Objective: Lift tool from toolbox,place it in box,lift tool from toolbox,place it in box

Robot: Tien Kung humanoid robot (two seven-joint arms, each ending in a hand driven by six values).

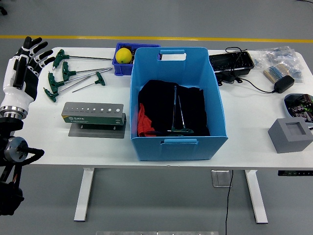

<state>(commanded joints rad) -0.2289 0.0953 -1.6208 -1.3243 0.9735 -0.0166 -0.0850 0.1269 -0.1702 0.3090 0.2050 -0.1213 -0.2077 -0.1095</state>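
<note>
The left robot hand (28, 56) is held raised at the left end of the worktop (244, 132), its fingers spread and nothing gripped between them. The right robot hand is not seen in the head view.

Five T-handled hex keys (68, 78) with green grips are laid loose on the worktop just right of the hand, most shafts fanned toward a small dark blue tray (120, 67) in which a yellow ball (123, 55) is held. Below them a grey tool stand (93, 113) with a row of holes is set on a flat plate. In the large blue box (178, 100) two more hex keys (180, 115) are seen lying on black cloth (193, 105) with a red patch at its left, so the two placements appear done.

Should another key be reached for, trouble is likely to be caused by the crowding: the grips are close together and the shafts cross or nearly touch, so a neighbour could be dragged or flicked off the near edge. A thin shaft could also be pinched poorly and let slip on the way. During a carry, the long shaft could be caught on the box's rim and the key dropped outside.
</note>
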